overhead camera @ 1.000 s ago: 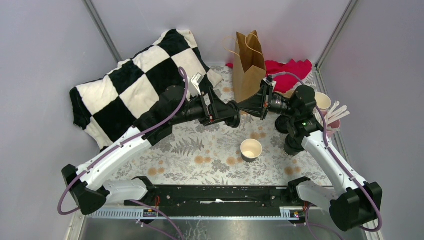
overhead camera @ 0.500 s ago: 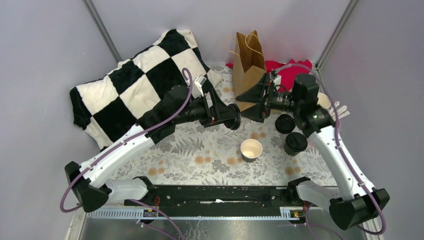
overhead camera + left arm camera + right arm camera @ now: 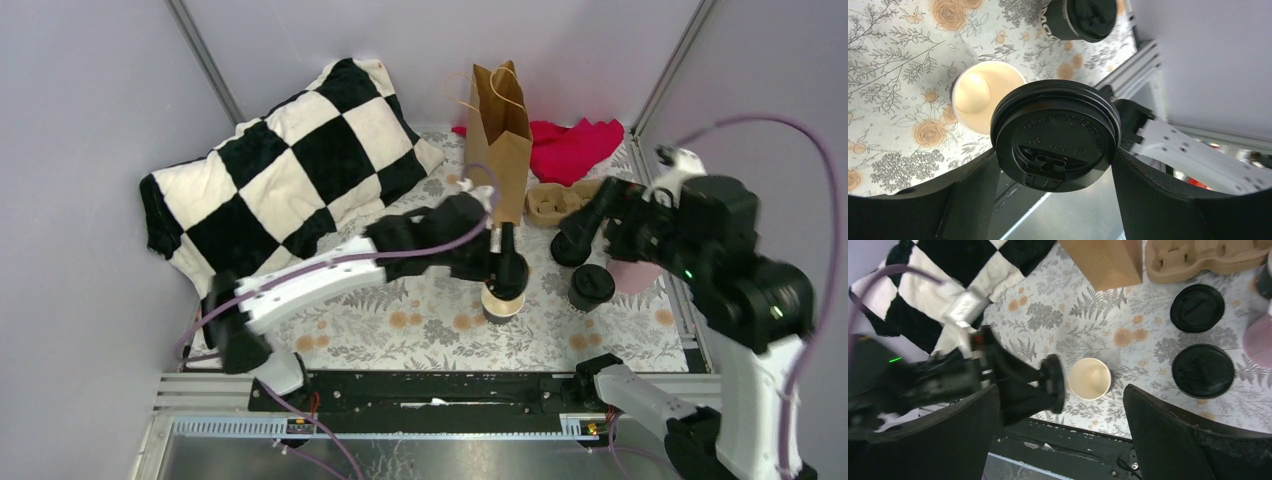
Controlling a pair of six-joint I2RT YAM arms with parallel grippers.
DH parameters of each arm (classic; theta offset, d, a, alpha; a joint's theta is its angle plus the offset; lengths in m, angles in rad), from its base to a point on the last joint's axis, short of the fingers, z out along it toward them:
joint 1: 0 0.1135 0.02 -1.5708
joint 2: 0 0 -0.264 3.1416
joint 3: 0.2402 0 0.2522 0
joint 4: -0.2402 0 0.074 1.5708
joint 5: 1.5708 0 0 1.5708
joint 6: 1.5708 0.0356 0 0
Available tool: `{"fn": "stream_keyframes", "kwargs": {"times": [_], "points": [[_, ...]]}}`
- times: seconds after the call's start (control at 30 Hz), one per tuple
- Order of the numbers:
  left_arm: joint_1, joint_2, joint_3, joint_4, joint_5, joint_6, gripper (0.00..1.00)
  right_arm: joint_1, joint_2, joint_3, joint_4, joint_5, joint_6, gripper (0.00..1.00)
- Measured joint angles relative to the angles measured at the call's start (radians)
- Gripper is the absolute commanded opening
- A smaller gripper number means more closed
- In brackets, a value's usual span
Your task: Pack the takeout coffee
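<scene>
One takeout coffee cup, black with a black lid, stands at the right, a loose black lid lying flat behind it. My left gripper [image 3: 505, 262] [image 3: 1054, 152] is shut on a round black lid [image 3: 1055, 132] [image 3: 1055, 382], gripped by its rim and tilted on edge just above the open white paper cup [image 3: 500, 302] [image 3: 982, 97] [image 3: 1090, 378]. High over the right side, my right gripper [image 3: 588, 218] [image 3: 1060, 390] is open and holds nothing. The brown paper bag [image 3: 498, 130] [image 3: 1108, 260] stands upright at the back.
A moulded cardboard cup carrier [image 3: 555, 203] [image 3: 1198, 257] lies right of the bag, with a red cloth [image 3: 575, 150] behind it. A black-and-white checkered pillow [image 3: 290, 170] fills the back left. A pink cup [image 3: 635, 272] stands at the right edge.
My right gripper has opened, and its arm has risen and drawn back to the right, away from the bag. The left arm has swung the lid forward to the white cup.
</scene>
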Motion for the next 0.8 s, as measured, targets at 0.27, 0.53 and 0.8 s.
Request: {"fn": "stream_keyframes", "kwargs": {"times": [0.27, 0.53, 0.8], "points": [[-0.115, 0.376, 0.301, -0.210, -0.152, 0.126, 0.75, 0.000, -0.185, 0.026, -0.046, 0.062, -0.028, 1.00], [-0.159, 0.521, 0.454, -0.400, -0.266, 0.200, 0.75, 0.000, -0.185, 0.040, -0.079, 0.078, -0.058, 1.00], [-0.167, 0.524, 0.482, -0.451, -0.314, 0.207, 0.76, 0.000, -0.186, 0.005, -0.077, 0.077, -0.064, 1.00]]}}
